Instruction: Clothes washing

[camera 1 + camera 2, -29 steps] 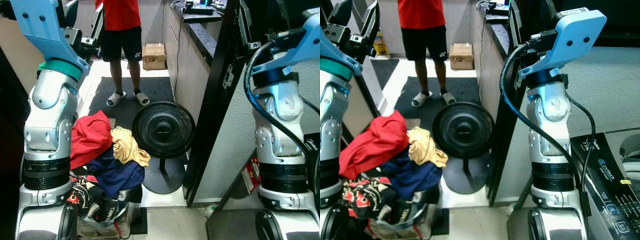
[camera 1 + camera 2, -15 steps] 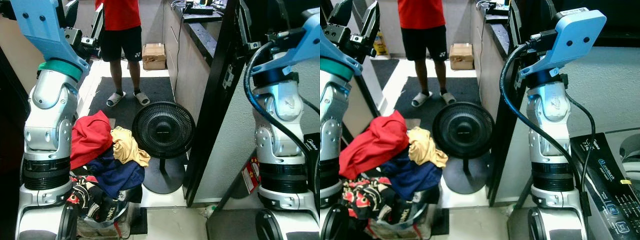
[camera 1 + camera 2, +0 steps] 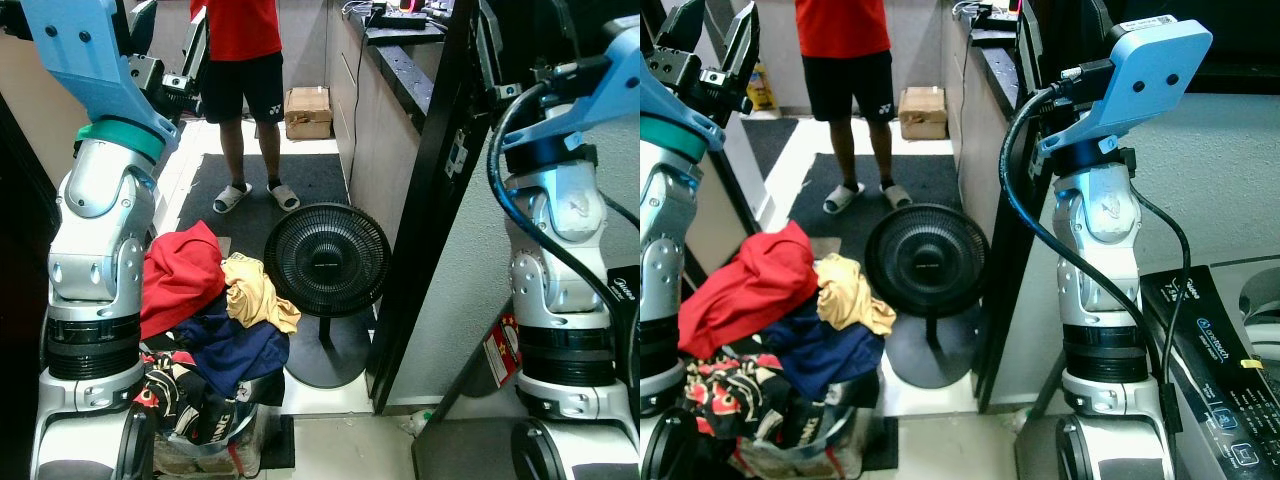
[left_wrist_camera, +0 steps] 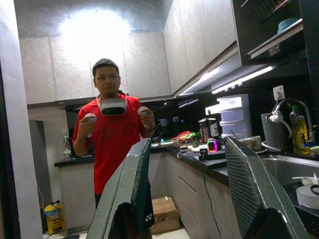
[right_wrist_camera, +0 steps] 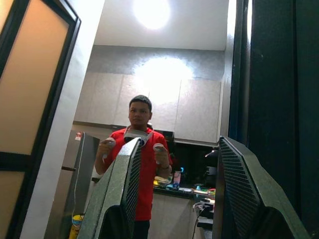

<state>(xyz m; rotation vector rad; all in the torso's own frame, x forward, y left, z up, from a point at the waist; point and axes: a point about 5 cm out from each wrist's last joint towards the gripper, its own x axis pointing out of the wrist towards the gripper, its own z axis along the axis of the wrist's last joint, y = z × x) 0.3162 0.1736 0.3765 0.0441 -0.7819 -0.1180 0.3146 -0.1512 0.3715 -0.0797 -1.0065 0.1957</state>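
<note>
A heap of clothes fills a basket [image 3: 215, 440] on the floor at my lower left: a red garment [image 3: 180, 275], a tan one [image 3: 255, 295], a navy one [image 3: 235, 350] and a patterned black-and-red piece [image 3: 725, 390]. The washing machine's dark control panel [image 3: 1225, 385] shows at my lower right. My left gripper [image 3: 710, 38] is raised high above the heap, open, with nothing between its fingers [image 4: 129, 194]. My right gripper [image 5: 174, 199] is also raised and open, and it holds nothing.
A black floor fan [image 3: 325, 262] stands right of the clothes. A person [image 3: 240, 70] in a red shirt and black shorts stands on a dark mat [image 3: 300, 180], holding controllers. A cardboard box [image 3: 308, 110] lies behind. A black door frame [image 3: 430, 200] and a counter [image 3: 395, 60] run along the right.
</note>
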